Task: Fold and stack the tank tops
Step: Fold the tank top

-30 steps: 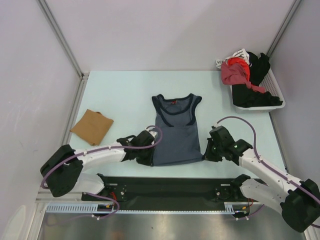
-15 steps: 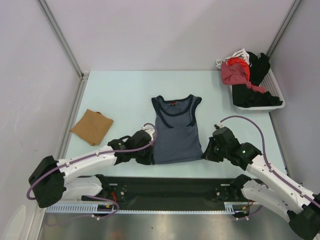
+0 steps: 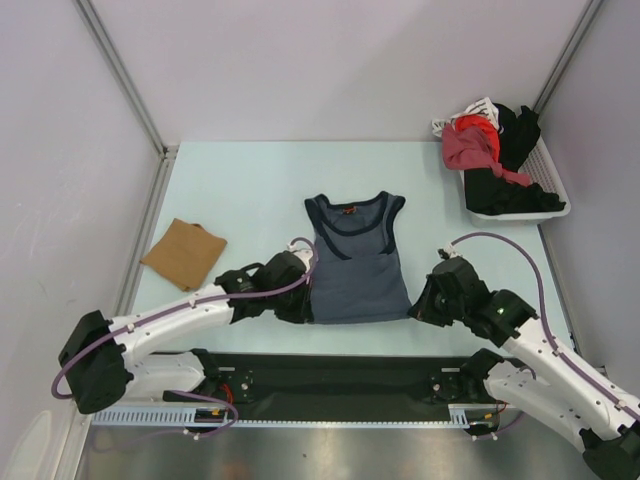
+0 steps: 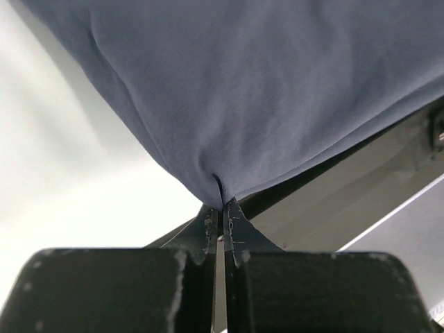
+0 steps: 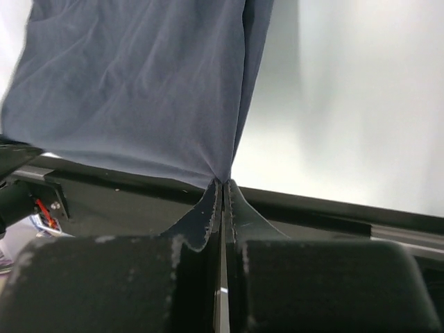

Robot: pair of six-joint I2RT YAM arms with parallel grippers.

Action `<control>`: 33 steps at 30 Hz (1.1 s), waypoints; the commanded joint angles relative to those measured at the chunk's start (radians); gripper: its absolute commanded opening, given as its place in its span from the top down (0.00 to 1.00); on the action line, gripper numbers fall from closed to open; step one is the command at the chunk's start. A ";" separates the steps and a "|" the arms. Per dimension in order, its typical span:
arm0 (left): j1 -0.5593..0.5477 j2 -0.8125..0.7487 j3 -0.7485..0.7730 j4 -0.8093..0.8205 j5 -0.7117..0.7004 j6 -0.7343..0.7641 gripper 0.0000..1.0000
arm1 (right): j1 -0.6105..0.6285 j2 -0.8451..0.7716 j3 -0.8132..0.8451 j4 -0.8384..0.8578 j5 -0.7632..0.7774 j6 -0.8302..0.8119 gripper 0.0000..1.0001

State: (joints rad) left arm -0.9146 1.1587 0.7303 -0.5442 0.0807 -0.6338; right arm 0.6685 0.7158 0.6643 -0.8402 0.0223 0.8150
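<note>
Slate-blue tank top (image 3: 356, 275) on table (image 3: 250, 180); basket (image 3: 520, 216) holds heaped clothes (image 3: 490, 150).

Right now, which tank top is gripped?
The slate-blue tank top, its near corners pinched by the left gripper and right gripper; the tan one lies folded, untouched.

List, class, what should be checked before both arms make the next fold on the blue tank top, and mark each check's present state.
1. Left pincer shut on a hem corner of the slate-blue sleeveless cloth tank top: ok.
2. Right pincer shut on the opposite hem corner: ok.
3. Hem roughly straight between them: ok.
4. Neck end flat on the pale table: ok.
5. Folded tan-brown cloth top apart from the blue one: ok.
6. Both layers caught in each grip: cannot tell.
</note>
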 commanded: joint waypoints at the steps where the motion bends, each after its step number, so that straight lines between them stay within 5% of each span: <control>1: -0.003 0.024 0.115 -0.032 -0.039 0.042 0.98 | 0.003 -0.003 0.061 -0.023 0.080 0.015 1.00; 8: 0.101 0.124 0.297 -0.054 0.008 0.106 0.98 | -0.052 0.190 0.286 0.036 0.139 -0.111 1.00; 20: 0.305 0.367 0.583 -0.039 0.093 0.164 0.98 | -0.325 0.603 0.606 0.185 -0.050 -0.266 1.00; 33: 0.480 0.667 0.899 -0.069 0.134 0.190 0.98 | -0.431 1.005 0.900 0.254 -0.163 -0.307 1.00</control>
State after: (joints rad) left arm -0.4610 1.7832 1.5574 -0.6117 0.1856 -0.4744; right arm 0.2481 1.6527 1.4708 -0.6270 -0.1043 0.5377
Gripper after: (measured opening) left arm 0.029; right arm 0.010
